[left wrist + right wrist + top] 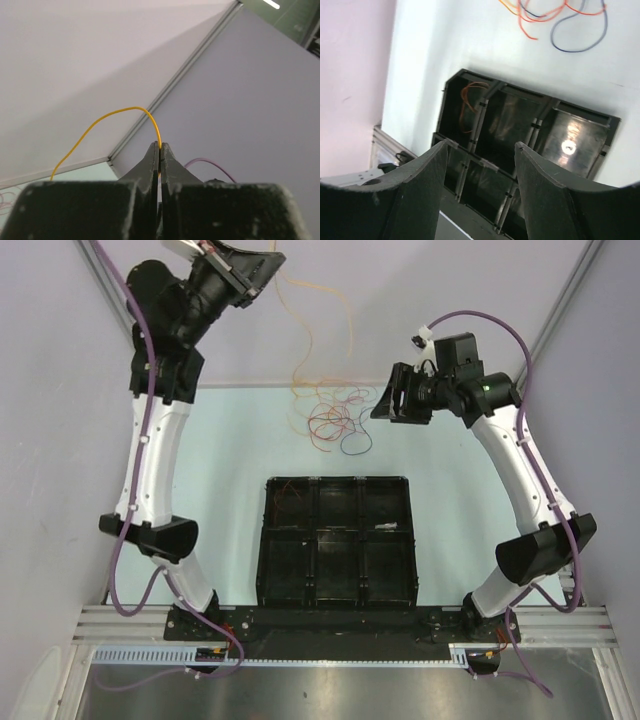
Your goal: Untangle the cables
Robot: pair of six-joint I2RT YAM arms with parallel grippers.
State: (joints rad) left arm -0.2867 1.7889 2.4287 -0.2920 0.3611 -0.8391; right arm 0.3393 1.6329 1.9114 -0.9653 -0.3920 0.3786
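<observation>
While the left gripper pinches the orange cable, the cable tangle lies at 9 o'clock from the nearer, spread right gripper.

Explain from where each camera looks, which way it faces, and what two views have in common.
Top external: above and behind the robot, looking down at the table, tray and cables; left arm and right arm show.
Left wrist: on the raised left arm, facing the walls; shut left fingers pinch an orange cable.
Right wrist: tilted down towards tray and cables; open right fingers frame them.
Shared: top external and right wrist both show tray and cables.
</observation>
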